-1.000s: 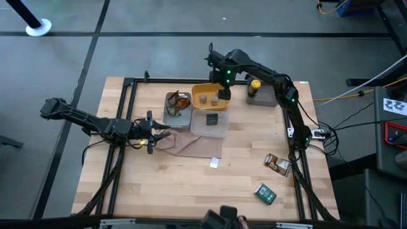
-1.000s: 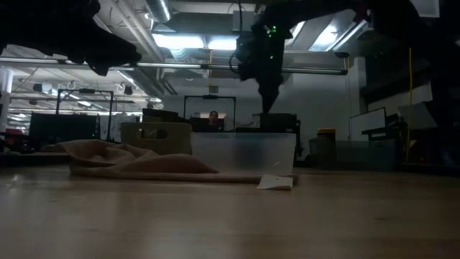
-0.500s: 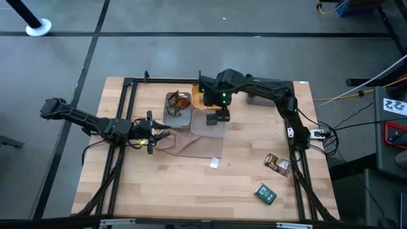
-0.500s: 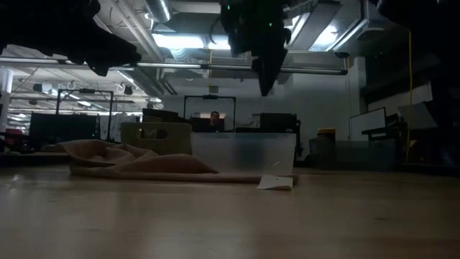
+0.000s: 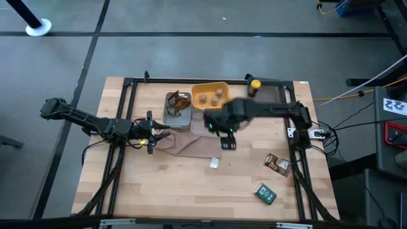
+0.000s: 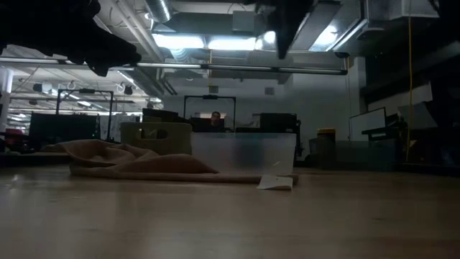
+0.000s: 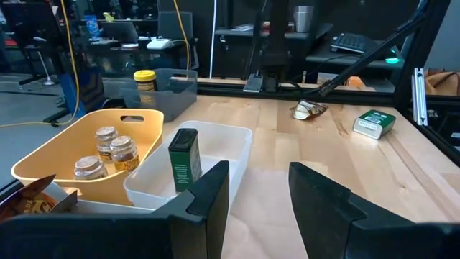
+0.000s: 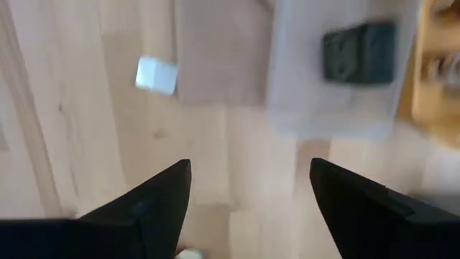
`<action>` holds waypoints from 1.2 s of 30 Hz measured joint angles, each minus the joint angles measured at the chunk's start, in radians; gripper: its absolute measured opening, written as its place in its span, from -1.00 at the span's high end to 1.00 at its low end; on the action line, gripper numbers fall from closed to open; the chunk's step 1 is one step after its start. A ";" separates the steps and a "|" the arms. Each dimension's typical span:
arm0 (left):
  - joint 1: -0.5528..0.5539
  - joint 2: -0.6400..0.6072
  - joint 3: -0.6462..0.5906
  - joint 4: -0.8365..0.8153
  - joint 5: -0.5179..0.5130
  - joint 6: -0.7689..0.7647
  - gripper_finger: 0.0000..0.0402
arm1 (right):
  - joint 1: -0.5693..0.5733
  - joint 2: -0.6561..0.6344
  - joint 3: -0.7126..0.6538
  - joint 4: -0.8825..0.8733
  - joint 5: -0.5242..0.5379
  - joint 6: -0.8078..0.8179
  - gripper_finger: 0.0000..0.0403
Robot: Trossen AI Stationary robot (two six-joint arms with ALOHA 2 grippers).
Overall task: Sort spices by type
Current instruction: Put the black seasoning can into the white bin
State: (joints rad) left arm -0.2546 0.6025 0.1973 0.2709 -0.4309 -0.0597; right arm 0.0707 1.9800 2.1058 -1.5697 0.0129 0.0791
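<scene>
Three tan jars stand in the yellow tray. A dark green box stands upright in the clear tray, and foil packets lie in a grey tray. The yellow-capped bottle stands in the far grey tray. One foil packet and one green box lie on the table's near right. My right gripper hangs open, pointing down, high above the table just near of the clear tray. My left gripper stands open and level over the beige cloth.
A small white scrap lies on the wood near the cloth's near edge. Black frame rails run along the table's sides. Bare wood spreads across the near half of the table.
My right gripper has swung from over the yellow tray at the far side, across the clear tray, toward the near edge and has risen, still open and empty. The left arm has kept still.
</scene>
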 joint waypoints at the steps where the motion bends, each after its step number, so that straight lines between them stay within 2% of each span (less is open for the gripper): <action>1: 0.000 0.000 0.000 0.000 0.000 0.000 0.35 | 0.031 -0.014 -0.029 -0.001 0.019 0.037 -0.41; 5: 0.000 0.000 0.000 -0.001 0.000 0.000 0.35 | 0.154 -0.071 -0.165 -0.002 0.094 0.258 -0.41; 10: 0.000 0.000 0.000 -0.001 0.000 0.001 0.35 | 0.324 -0.093 -0.314 -0.001 0.107 0.558 -0.41; 15: 0.000 0.000 0.000 -0.001 0.000 0.001 0.35 | 0.484 -0.093 -0.447 0.126 0.050 0.751 -0.41; 19: 0.000 0.000 0.000 -0.008 0.000 -0.026 0.35 | 0.574 -0.093 -0.519 0.280 -0.073 0.885 -0.41; 22: 0.000 0.000 0.000 -0.008 0.000 -0.049 0.35 | 0.620 -0.092 -0.542 0.334 -0.133 1.066 -0.41; 26: 0.000 0.000 0.000 -0.008 0.000 -0.053 0.35 | 0.683 -0.093 -0.545 0.334 -0.131 1.241 -0.41; 36: 0.000 0.000 0.000 -0.009 0.006 -0.071 0.35 | 0.852 -0.093 -0.545 0.332 0.039 1.552 -0.41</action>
State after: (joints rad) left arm -0.2546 0.6029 0.1970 0.2620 -0.4244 -0.1310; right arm 0.9226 1.8874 1.5608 -1.2381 0.0518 1.6309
